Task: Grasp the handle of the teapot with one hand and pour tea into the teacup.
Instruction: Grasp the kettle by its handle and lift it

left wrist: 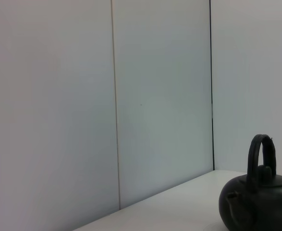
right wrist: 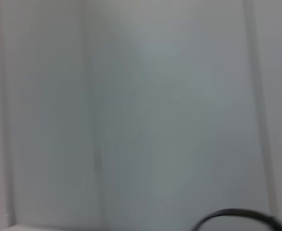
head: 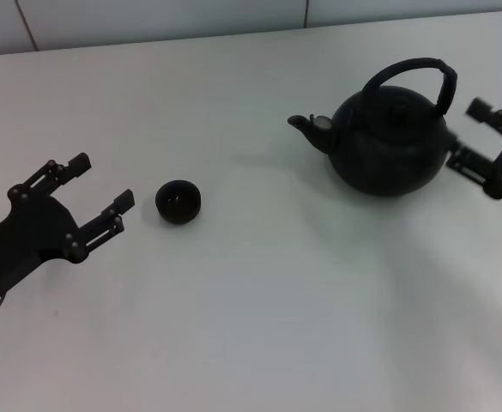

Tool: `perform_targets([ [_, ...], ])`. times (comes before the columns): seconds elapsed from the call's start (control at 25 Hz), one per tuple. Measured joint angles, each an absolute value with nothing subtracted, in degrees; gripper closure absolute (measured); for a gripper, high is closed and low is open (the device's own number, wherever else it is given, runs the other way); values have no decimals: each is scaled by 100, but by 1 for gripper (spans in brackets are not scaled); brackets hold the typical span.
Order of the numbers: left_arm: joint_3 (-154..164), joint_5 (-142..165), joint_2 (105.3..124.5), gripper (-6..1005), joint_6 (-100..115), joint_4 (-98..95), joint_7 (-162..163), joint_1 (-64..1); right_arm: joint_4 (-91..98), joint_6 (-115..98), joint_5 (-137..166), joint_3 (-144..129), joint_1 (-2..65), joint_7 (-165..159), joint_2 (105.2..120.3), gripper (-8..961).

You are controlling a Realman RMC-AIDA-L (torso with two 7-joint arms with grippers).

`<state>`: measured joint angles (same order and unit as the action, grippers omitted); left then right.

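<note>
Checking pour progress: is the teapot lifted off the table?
No, the teapot sits on the table, untouched by either gripper.

So the teapot point(head: 390, 142) is a squat, round, matte-black thing sitting upright on the white tabletop, far right side. Short spout points left, toward the middle of the table, and the lid's on with a little knob on top. The handle point(head: 414, 73) is a thick black hoop arching up over the lid, standing tall. The teacup point(head: 178, 202) is a tiny round black bowl, no handle, upright, well apart from the teapot, off to the left and a bit nearer.
</note>
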<state>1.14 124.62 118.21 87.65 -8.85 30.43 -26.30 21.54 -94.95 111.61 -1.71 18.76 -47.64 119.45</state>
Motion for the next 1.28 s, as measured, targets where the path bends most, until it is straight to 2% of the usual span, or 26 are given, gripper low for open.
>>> perform_targets([
  [0.6, 35, 12452, 11821, 232, 8741, -1036, 3058, -2659, 2069, -8776, 11162, 351, 1863, -4732, 11957, 297],
  [1.28, -53, 12347, 11821, 233, 8742, -1037, 3071, -2664, 1981, -8251, 11162, 386, 2210, -4722, 11935, 304],
])
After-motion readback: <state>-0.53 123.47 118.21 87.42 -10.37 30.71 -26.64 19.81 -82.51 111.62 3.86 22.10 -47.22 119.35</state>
